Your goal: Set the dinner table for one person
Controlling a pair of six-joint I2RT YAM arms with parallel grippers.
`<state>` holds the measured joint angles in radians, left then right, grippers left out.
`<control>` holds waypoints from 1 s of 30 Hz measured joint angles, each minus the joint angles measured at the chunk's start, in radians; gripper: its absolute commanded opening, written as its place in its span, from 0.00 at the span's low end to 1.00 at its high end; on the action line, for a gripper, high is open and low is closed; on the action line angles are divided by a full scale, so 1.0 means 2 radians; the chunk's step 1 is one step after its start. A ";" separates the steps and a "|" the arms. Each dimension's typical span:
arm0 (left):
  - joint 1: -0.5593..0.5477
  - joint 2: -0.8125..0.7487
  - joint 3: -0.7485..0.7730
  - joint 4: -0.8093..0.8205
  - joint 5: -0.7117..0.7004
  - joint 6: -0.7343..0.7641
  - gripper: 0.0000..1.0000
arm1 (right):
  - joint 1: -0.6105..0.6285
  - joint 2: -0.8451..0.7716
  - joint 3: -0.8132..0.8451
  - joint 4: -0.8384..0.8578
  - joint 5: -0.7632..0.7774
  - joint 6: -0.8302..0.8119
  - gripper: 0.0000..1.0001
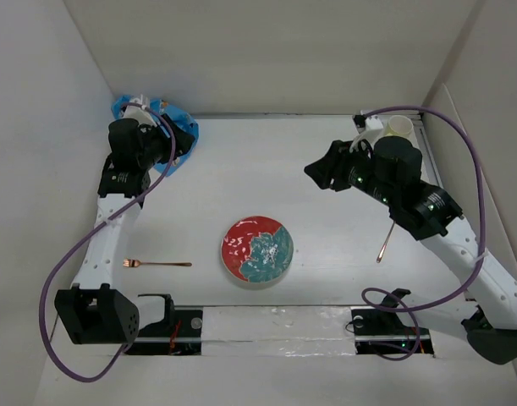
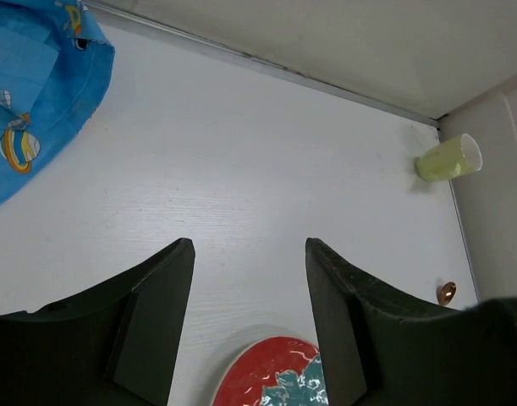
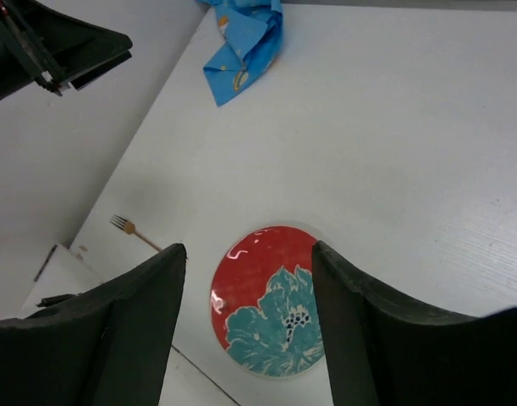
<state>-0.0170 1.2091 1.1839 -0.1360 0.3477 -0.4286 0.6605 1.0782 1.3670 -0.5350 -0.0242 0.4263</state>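
Top view: the white table (image 1: pixel 266 161) carries all the things. The left pincer (image 1: pixel 146 112) hangs over a crumpled blue cloth (image 1: pixel 184 135), and from here its jaws are hard to read. The right pincer (image 1: pixel 321 173) stands wide and holds nothing. A pale cup (image 1: pixel 399 127) is just behind its wrist. The plate (image 1: pixel 257 249) lies flat, well apart from both pincers, toward the arm bases. The fork (image 1: pixel 156 264) lies near the left arm's base, far from its pincer. Its long axis goes left to right, with the tines to the left. The spoon (image 1: pixel 385 241) lies beside the right forearm, its axis running almost far to near.

Left wrist view: the jaws are wide and empty. The cloth is up and to the left of them, the plate's rim is just below the gap, and the cup is far ahead to the right. The cup seems upright, but the slanted view leaves this unsure.

Right wrist view: the jaws are again wide and empty. The plate sits in the gap between them, lower down, and the fork is to the left of the left finger.

My judgement is that the plate is stiff, glossy, slippery and breakable, so it should be taken at the rim. The fork is thin and light, so pinch it across the middle of the handle. The cloth is limp, so take it at a raised fold.
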 measured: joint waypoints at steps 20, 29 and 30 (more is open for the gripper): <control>0.025 0.266 0.193 -0.098 -0.234 0.018 0.47 | -0.027 -0.029 -0.091 -0.001 0.000 0.006 0.00; 0.052 0.423 0.235 -0.120 -0.240 0.014 0.48 | -0.040 -0.013 -0.108 0.006 -0.021 0.007 0.00; 0.050 0.435 0.240 -0.120 -0.240 0.014 0.49 | -0.042 -0.007 -0.108 0.008 -0.024 0.006 0.00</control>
<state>0.0837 2.0789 1.6646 -0.3756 -0.1322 -0.4007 0.5762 1.0641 1.1507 -0.5182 -0.0719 0.4393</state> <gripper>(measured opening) 0.484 0.010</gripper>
